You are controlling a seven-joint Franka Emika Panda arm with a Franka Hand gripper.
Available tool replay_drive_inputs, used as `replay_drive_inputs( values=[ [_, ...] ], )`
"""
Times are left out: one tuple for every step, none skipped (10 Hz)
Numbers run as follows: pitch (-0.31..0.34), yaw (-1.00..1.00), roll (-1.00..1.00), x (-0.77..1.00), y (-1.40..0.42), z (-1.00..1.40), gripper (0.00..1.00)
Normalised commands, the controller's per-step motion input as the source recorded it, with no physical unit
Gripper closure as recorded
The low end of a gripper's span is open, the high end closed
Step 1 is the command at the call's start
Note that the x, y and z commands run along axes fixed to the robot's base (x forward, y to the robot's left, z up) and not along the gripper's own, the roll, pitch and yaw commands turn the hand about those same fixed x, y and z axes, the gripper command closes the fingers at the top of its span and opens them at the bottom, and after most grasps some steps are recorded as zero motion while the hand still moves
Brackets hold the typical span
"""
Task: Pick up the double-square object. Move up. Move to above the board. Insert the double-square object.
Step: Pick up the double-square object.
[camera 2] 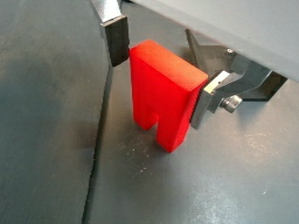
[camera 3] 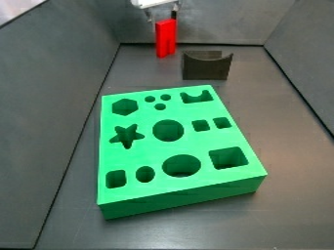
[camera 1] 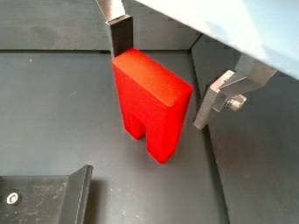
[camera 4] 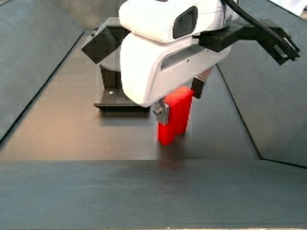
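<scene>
The double-square object (camera 1: pixel 152 101) is a bright red block standing upright on the dark floor, its two prongs down with the notch between them. It also shows in the other wrist view (camera 2: pixel 163 92) and in both side views (camera 3: pixel 164 39) (camera 4: pixel 175 119). My gripper (camera 1: pixel 163 83) is open and lowered around the block's upper part, one silver finger (camera 1: pixel 122 39) on one side and the other finger (camera 1: pixel 211 105) on the opposite side, with a gap showing. The gripper shows in both side views (camera 3: pixel 159 12) (camera 4: pixel 178 99). The green board (camera 3: pixel 183 192) lies nearer the front, away from the gripper.
A dark grey block with a curved notch (camera 3: pixel 205 63) stands right of the red block at the back. The dark fixture (camera 4: pixel 120 94) (camera 1: pixel 41 197) sits on the floor near the gripper. Grey sloping walls enclose the floor.
</scene>
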Motion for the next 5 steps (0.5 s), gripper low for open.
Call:
replay_drive_inputs(
  values=[
    [0.0,0.0,0.0,0.0,-0.08,-0.19,0.0],
    [0.0,0.0,0.0,0.03,-0.14,-0.03,0.0],
    [0.0,0.0,0.0,0.01,-0.03,0.0,0.0],
    [0.0,0.0,0.0,0.0,0.0,0.0,0.0],
    [0.0,0.0,0.0,0.0,0.0,0.0,1.0]
  ],
)
